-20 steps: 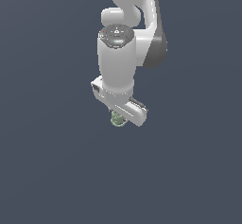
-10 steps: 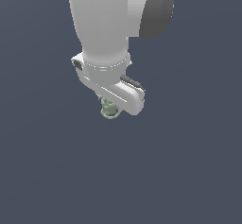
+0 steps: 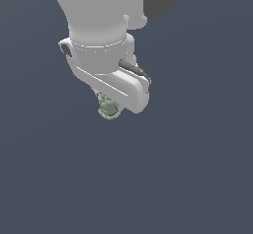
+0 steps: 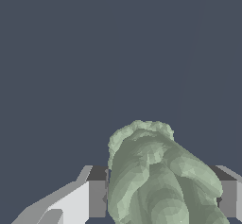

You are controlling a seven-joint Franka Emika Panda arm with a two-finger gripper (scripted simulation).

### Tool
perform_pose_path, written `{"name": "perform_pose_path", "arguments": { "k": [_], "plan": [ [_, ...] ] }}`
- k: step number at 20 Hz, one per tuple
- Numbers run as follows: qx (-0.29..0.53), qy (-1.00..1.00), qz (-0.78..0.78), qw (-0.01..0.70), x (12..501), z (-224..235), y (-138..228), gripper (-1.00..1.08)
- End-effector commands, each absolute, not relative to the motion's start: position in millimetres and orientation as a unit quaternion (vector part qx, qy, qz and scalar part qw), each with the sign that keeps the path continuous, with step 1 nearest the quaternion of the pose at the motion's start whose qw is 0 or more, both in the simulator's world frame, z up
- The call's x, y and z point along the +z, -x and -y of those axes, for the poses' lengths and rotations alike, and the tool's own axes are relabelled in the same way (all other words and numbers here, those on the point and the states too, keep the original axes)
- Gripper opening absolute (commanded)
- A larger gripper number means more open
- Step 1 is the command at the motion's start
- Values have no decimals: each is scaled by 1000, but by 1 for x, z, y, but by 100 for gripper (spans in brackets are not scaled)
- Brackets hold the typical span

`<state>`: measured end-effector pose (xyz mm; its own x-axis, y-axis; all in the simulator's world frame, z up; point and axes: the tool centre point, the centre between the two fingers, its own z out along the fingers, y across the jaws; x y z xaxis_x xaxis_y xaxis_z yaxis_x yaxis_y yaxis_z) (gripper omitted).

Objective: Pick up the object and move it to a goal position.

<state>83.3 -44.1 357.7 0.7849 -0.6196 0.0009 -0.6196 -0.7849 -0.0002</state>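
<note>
Hand (image 3: 109, 105) is pinching the object (image 3: 107, 106). In the exterior view only the lower part of the pale green lump shows, poking out under the white hand body; the rest is hidden behind it. The fingertips themselves are mostly covered in that view, so the grip reads better from the wrist camera.

Wrist view: the object (image 4: 158, 180) fills the space between the two fingers (image 4: 97, 197), one dark-tipped pad on each side, both touching the lump's flanks. The surface is mottled green, lumpy and folded, roughly egg-shaped, with its narrow end pointing away from the camera and sticking out past the fingertips. The hand (image 4: 160, 194) is closed down onto it, with no gap visible between pad and object on either side.

Exterior view: the arm (image 3: 106, 16) comes in from the top of the frame and takes up most of the upper half, a white housing with a dark grey patch at the upper part of the exterior view's right. The hand body sits tilted, its lower end toward the exterior view's right. A small dark piece sits on the hand's upper edge.

The background is flat dark blue-grey in both views. No surface, edge or shadow shows under the object, so can't tell what is below it. No goal marker visible in either view.
</note>
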Motion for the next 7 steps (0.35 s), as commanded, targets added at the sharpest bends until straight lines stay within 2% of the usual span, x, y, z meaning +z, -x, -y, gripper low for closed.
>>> {"name": "perform_pose_path", "arguments": {
  "k": [1, 7],
  "plan": [
    [0, -945, 328, 0, 363, 45, -85, -100],
    [0, -945, 328, 0, 368, 47, -87, -100]
  ]
}}
